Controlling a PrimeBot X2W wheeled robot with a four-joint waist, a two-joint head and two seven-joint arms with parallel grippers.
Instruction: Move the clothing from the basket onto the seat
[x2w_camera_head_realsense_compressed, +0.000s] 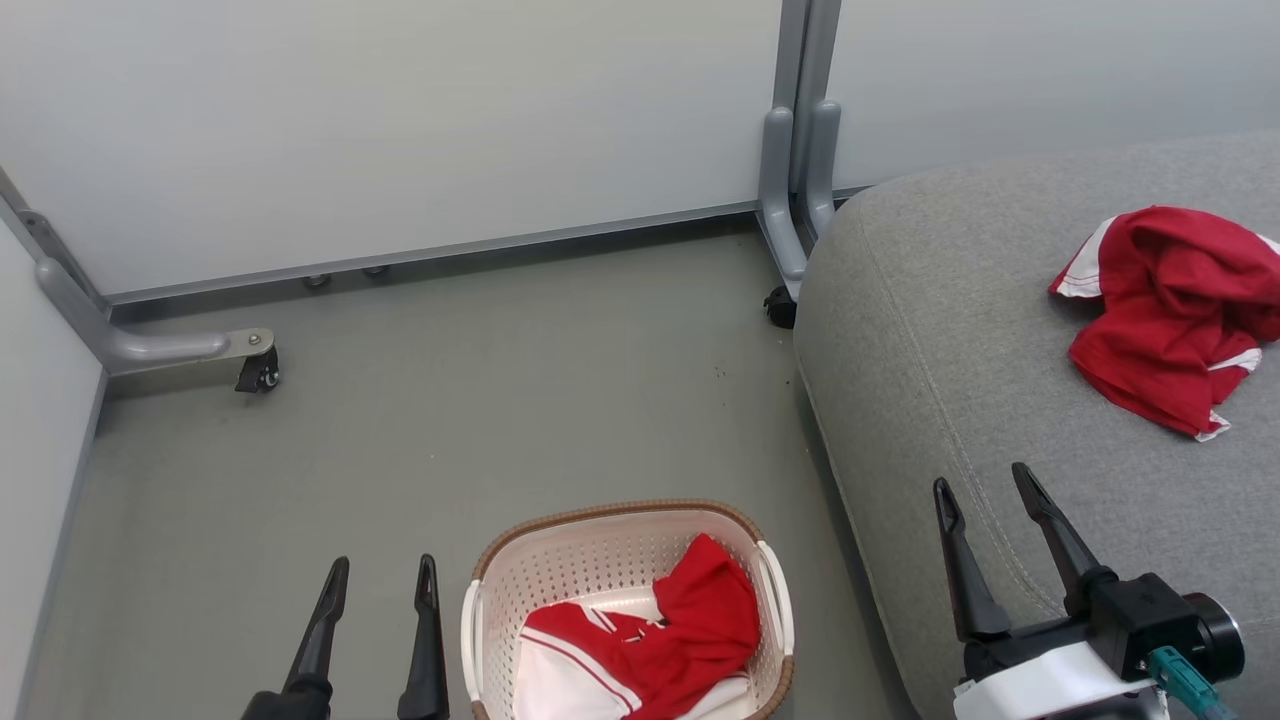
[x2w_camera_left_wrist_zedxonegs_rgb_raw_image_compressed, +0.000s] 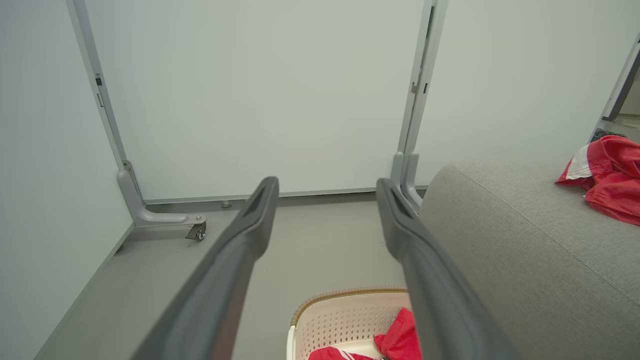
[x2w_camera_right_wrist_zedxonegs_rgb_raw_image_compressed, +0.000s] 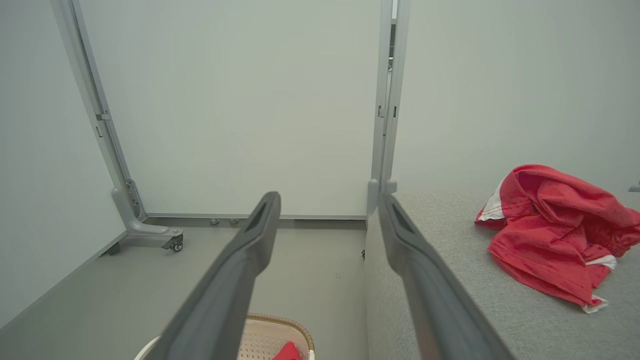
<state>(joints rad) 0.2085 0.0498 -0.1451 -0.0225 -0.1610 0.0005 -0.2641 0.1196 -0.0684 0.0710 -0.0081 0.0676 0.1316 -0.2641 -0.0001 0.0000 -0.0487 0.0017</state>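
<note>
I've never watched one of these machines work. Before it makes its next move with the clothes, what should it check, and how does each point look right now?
1. Left pincer open and empty: ok.
2. Right pincer open and empty, above the seat's edge: ok.
3. Basket upright on the floor, between the two pincers: ok.
4. Red garment in the basket uncovered and open to a grab from above: ok.
5. Bare room on the seat beside the red garment on the seat: ok.
6. Nothing else hidden under the garment in the basket: cannot tell.
</note>
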